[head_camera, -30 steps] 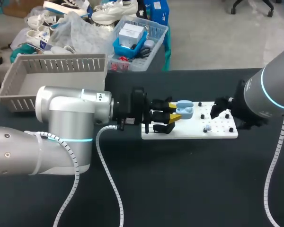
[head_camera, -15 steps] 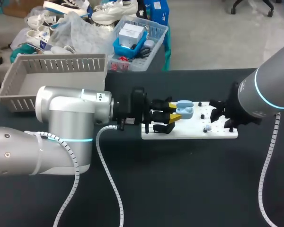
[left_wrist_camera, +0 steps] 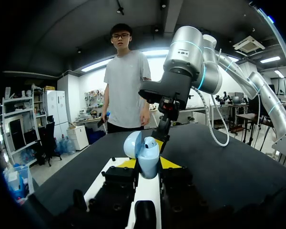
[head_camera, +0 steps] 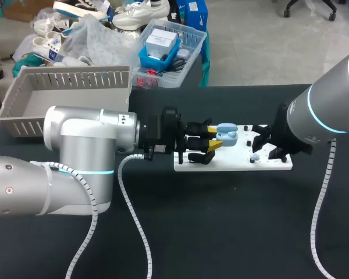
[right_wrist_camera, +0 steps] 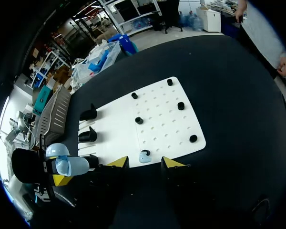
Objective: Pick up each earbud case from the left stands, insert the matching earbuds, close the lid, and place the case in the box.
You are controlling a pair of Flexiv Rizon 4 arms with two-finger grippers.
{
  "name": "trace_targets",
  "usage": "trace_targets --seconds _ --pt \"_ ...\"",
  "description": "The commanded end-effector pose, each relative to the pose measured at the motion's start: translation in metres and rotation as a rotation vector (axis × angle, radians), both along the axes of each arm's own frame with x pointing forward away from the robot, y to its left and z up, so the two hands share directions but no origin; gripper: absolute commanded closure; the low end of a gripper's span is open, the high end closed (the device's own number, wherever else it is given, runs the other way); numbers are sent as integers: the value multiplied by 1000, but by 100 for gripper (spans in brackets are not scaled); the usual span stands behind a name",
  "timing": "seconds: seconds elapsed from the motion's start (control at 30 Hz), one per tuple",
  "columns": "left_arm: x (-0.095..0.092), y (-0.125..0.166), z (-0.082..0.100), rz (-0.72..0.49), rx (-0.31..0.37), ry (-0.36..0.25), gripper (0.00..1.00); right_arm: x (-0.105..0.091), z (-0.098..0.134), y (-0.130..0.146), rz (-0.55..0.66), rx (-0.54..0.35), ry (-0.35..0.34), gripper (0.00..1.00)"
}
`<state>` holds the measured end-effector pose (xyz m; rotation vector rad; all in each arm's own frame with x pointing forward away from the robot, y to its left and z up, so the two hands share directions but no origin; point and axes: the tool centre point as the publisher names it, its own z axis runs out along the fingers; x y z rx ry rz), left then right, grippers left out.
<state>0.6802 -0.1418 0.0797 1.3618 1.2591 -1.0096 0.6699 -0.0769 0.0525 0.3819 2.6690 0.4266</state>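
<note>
My left gripper (head_camera: 214, 142) is shut on a light blue earbud case (head_camera: 227, 135) and holds it upright, lid open, over the middle of the white board (head_camera: 232, 164). In the left wrist view the case (left_wrist_camera: 148, 161) sits between the yellow tips of the left gripper (left_wrist_camera: 148, 165). My right gripper (head_camera: 257, 152) hangs low over the board's right part. In the right wrist view a small pale blue earbud (right_wrist_camera: 144, 156) lies at the board's (right_wrist_camera: 162, 124) near edge, between the tips of the right gripper (right_wrist_camera: 145, 163). The jaws stand open, with gaps on both sides of the earbud.
Three black stands (right_wrist_camera: 88, 125) rise from the board's left part. Several black pegs (right_wrist_camera: 180, 106) dot its right part. A grey slatted basket (head_camera: 64, 96) stands at the table's back left. The dark tabletop (head_camera: 232, 226) stretches in front of the board.
My right arm has moved left over the board, and its gripper now straddles the earbud with narrower jaws. The left arm and the case have stayed still.
</note>
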Motion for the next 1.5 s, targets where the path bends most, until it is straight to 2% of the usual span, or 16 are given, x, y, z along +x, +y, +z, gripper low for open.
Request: trace_targets --seconds 0.03,0.87,1.5 --pt "-1 0 0 4 -1 -2 100 6 -9 3 3 8 0 58" --pt "-1 0 0 4 -1 -2 100 10 -24 5 0 32 31 60" --pt "-1 0 0 4 -1 -2 100 15 -27 8 -3 35 33 66"
